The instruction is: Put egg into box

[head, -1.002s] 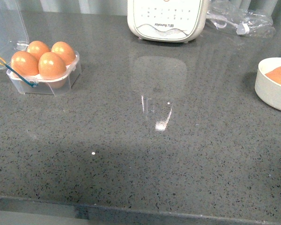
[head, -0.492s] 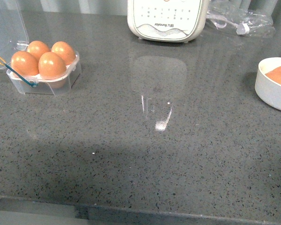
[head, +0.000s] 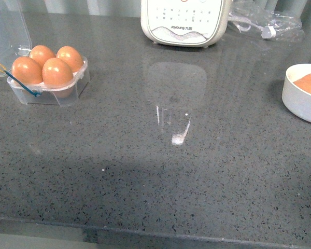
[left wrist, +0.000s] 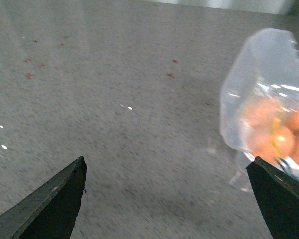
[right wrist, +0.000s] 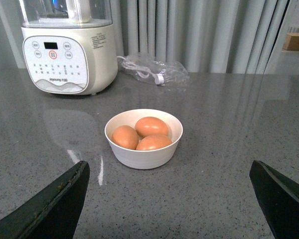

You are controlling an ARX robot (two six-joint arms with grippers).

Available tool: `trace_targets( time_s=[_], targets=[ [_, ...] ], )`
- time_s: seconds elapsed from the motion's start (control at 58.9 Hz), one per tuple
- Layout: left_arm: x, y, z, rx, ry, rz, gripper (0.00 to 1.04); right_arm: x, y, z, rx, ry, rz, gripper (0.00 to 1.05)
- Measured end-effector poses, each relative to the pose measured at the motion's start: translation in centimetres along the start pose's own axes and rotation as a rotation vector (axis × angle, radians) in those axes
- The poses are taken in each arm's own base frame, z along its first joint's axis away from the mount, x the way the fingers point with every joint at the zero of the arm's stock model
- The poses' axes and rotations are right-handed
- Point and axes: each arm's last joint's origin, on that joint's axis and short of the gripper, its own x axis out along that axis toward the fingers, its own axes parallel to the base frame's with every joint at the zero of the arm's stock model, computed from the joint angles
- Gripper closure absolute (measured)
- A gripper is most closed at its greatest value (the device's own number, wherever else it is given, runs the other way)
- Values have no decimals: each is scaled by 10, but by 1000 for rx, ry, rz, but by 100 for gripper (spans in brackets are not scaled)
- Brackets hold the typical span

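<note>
The clear egg box stands at the far left of the grey counter with its lid open. All four of its slots hold brown eggs. In the left wrist view the box is blurred, seen through its lid. Three more brown eggs lie in a round white bowl, which shows at the right edge of the front view. My left gripper is open and empty above bare counter beside the box. My right gripper is open and empty, short of the bowl. Neither arm shows in the front view.
A cream kitchen appliance stands at the back centre, also in the right wrist view. A clear plastic bag with a cable lies behind the bowl. A grey curtain hangs behind the counter. The counter's front edge runs along the bottom.
</note>
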Motion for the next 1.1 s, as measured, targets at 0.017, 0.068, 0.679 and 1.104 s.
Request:
trace_targets(
  time_s=[0.017,0.068,0.679,1.104],
  targets=[
    [5,2,2,5,3,5,7,0,0,0,0,0,0,7],
    [18,9,8,25,4,26,7,0,0,0,0,0,0,7],
    [89,-1,32,-41,95,-130,7,0,0,0,0,0,0,7],
    [70,-70,37,-37,96,-266,7,0,0,0,0,0,0,7]
  ],
)
